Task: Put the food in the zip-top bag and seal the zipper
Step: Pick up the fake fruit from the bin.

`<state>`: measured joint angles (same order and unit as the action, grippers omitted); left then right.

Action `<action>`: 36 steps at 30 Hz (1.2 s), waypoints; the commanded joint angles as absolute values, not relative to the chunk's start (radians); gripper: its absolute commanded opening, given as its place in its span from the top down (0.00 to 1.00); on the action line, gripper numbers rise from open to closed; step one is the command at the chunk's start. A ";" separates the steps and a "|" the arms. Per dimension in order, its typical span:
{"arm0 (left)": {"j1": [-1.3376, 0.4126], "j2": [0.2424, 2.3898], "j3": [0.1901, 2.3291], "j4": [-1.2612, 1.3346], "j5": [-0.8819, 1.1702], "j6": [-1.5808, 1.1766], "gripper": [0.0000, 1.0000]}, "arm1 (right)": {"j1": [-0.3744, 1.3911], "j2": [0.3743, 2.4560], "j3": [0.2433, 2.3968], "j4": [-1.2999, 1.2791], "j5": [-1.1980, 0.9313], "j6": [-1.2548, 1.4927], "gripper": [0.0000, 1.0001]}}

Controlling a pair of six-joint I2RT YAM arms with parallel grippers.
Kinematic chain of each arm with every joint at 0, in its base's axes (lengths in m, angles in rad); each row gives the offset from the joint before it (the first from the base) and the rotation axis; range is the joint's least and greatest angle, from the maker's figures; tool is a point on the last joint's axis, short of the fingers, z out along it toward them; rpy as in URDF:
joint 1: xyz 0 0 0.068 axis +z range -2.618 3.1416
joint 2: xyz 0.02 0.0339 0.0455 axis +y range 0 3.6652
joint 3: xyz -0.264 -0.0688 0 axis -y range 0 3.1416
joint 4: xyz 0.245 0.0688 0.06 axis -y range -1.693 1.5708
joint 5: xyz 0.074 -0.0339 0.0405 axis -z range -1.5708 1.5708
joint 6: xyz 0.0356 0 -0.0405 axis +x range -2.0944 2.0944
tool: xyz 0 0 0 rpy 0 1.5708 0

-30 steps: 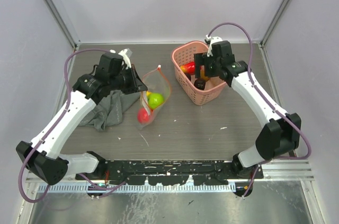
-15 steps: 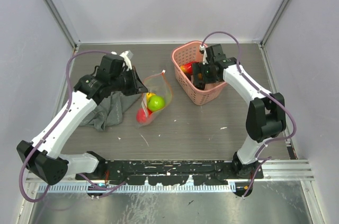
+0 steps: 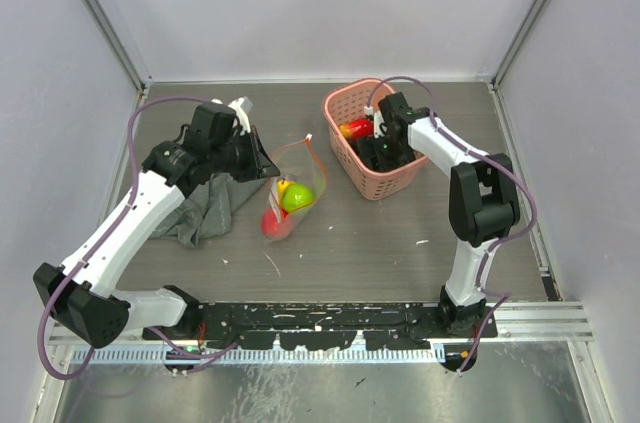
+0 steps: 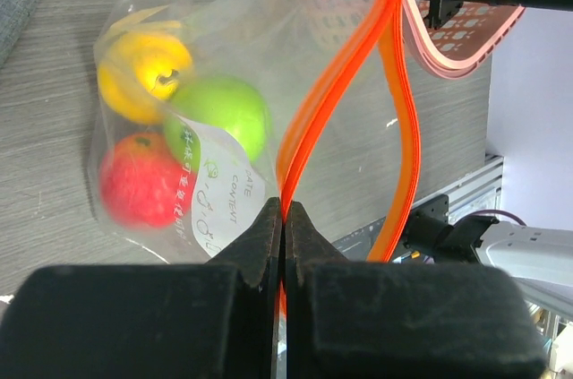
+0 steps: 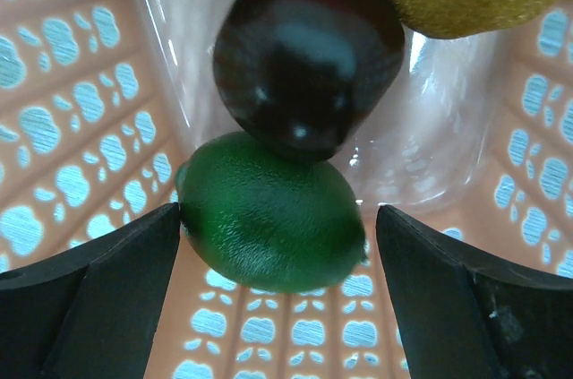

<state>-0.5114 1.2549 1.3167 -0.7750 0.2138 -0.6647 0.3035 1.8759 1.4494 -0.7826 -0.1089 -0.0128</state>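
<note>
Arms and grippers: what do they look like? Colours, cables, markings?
Both match: the left arm and the right arm have white link shells and black joint housings. A purple cable loops along each arm. The gripper fingers are matte black, blocky and flat-faced. No markings are legible.

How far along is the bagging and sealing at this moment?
Done: three fruits, yellow, light green and red, sit inside the clear zip-top bag. In hand: left fingers pinch its red-orange zipper strip, mouth open; right fingers, open, straddle a dark green lime-shaped fruit in the pink plastic basket. Left: bag the remaining basket fruit, then seal.
</note>
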 commanded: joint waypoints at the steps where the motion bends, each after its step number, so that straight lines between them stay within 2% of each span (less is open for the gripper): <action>1: -0.515 1.248 1.316 -0.721 0.235 -0.664 1.00 | 0.302 1.903 1.486 -0.820 -0.146 -0.058 0.06; 13: -0.515 1.241 1.303 -0.717 0.235 -0.667 1.00 | 0.296 1.956 1.491 -0.778 -0.122 -0.031 0.11; 26: -0.515 1.242 1.305 -0.710 0.239 -0.670 1.00 | 0.296 1.833 1.507 -0.768 -0.094 0.010 0.38; 36: -0.515 1.238 1.305 -0.711 0.238 -0.672 1.00 | 0.296 1.716 1.515 -0.754 -0.026 0.033 0.45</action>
